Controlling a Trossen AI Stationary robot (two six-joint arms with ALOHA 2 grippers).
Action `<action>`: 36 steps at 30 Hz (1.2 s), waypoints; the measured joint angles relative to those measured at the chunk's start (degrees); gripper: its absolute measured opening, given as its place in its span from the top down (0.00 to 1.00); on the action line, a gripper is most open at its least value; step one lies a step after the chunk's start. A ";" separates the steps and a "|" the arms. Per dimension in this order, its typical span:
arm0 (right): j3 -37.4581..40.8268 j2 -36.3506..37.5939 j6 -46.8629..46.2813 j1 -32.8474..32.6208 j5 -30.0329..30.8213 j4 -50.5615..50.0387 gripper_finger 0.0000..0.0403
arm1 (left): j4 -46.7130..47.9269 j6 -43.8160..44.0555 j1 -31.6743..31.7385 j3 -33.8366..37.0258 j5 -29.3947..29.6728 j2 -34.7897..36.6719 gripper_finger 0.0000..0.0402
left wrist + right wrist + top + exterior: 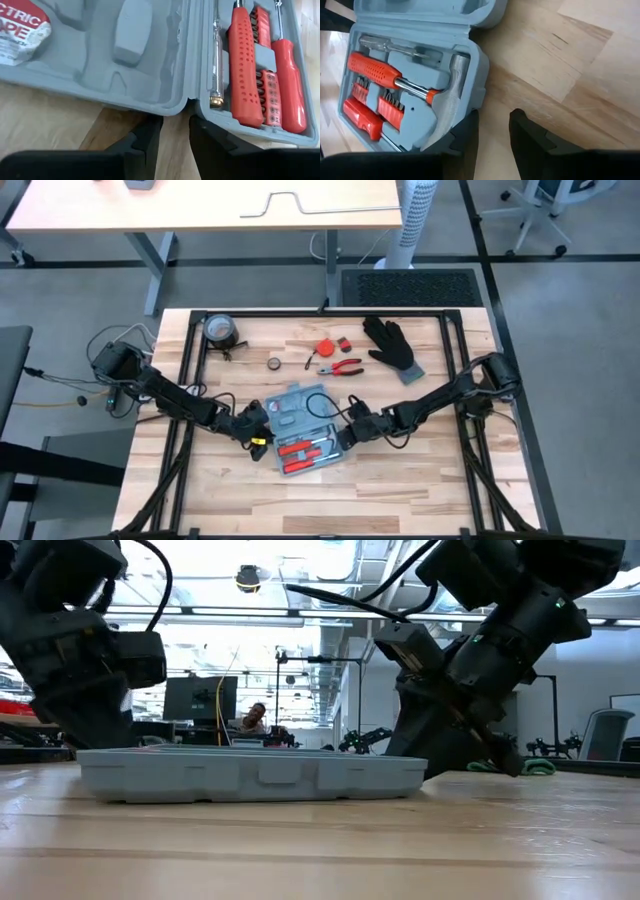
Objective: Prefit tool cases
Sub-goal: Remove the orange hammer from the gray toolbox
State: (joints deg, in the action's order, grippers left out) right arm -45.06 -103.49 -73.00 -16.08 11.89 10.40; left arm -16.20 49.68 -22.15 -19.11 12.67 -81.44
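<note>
On a wooden table [420, 480] in a lab, pliers [343, 367] and a glove [392, 345] lay behind the opened tool case [300, 428]; left gripper [258, 439] and right gripper [347, 431] flanked it, jaws slightly parted, holding nothing.

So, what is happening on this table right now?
The tool case lies open flat on the table, with red-handled tools in one half. The left gripper is low at its one side, the right gripper at the opposite side. Both are open and hold nothing. Pliers and a black glove lie farther back.
</note>
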 joint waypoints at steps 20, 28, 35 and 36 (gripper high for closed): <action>-0.27 1.04 -0.65 -0.28 2.74 0.02 0.71 | 14.58 1.97 -3.64 -0.02 5.45 12.90 0.75; -0.31 1.04 -0.07 -0.63 3.36 3.58 0.71 | 17.49 -0.35 -3.66 -0.02 9.42 12.88 0.75; -2.18 1.04 5.87 -1.64 4.78 6.47 0.71 | 7.58 -2.34 -6.61 -0.02 9.02 13.28 0.75; -2.85 1.04 6.70 -1.64 4.76 6.39 0.71 | 6.56 -2.46 -7.13 -0.02 9.00 13.25 0.75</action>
State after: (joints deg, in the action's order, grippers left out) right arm -47.91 -102.45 -66.30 -17.72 16.65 16.79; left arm -9.64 47.22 -29.28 -19.14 21.67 -68.19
